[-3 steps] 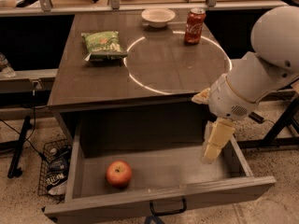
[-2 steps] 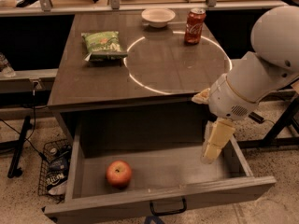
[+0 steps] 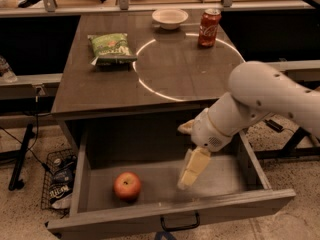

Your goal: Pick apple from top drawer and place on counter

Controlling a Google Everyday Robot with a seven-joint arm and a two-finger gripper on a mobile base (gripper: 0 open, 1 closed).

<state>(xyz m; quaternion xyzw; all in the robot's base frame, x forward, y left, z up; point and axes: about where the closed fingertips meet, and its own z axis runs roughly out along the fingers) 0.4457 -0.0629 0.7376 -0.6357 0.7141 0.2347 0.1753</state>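
Note:
The apple (image 3: 127, 185), round and red, lies on the floor of the open top drawer (image 3: 170, 214), left of its middle. The drawer is pulled out from under the counter (image 3: 100, 86), which bears a thin white circle. A black handle (image 3: 179, 223) sits on the drawer's front panel. My gripper (image 3: 192, 170) hangs from the white arm inside the drawer, pointing down, to the right of the apple and apart from it. It holds nothing.
On the counter stand a green chip bag (image 3: 109, 47) at the left, a white bowl (image 3: 170, 17) at the back and a red soda can (image 3: 209, 27) at the back right. A wire basket (image 3: 59, 184) sits on the floor left of the drawer.
The arm has swung left and the gripper has moved from the drawer's right side toward its middle, closer to the apple. The apple has not moved.

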